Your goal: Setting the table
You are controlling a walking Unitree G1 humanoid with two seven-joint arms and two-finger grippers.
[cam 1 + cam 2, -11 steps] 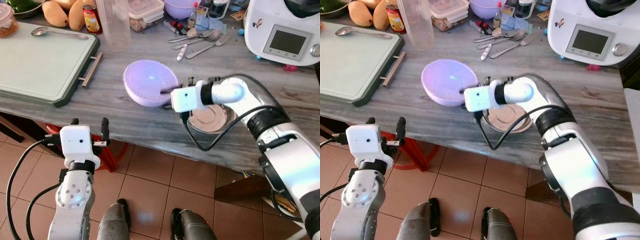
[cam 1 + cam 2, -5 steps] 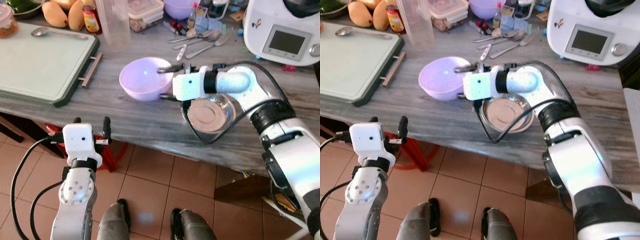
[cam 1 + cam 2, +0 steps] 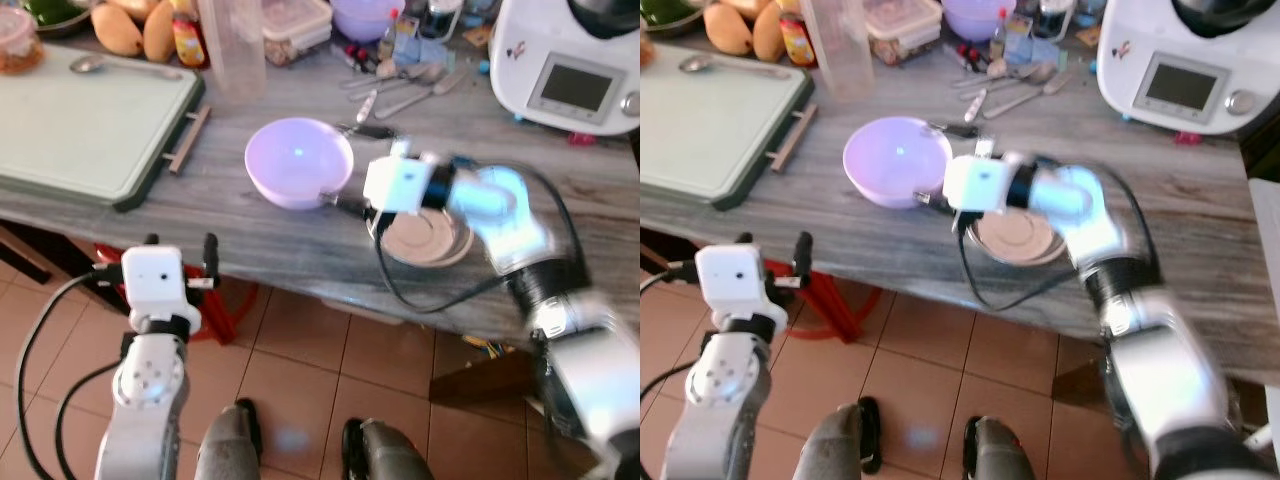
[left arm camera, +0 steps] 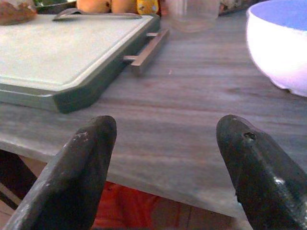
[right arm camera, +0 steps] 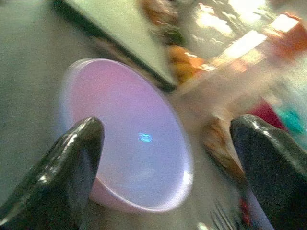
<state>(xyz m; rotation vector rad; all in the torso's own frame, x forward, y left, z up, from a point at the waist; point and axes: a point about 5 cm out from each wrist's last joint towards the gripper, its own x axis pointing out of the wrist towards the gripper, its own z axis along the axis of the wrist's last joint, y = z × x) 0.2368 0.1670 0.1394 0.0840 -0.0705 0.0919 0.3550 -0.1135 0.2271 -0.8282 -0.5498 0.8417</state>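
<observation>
Two bowls on grey wood-grain table (image 3: 250, 240): round lilac plastic bowl (image 3: 298, 162) upright, steel bowl (image 3: 428, 238) just beside. Right gripper (image 3: 350, 168) has let go since 0.5 s ago, fingers spread. Left gripper (image 3: 180, 262) idle, fingers apart.

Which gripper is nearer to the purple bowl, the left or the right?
Right. The right gripper is open beside the purple bowl on the table; the left gripper is at the near table edge.

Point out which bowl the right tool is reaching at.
The big lilac bowl at mid-table: the right tool, fingers open, sits at its rim. The steel bowl lies under that arm, and another lilac bowl stands far back among the clutter.
</observation>
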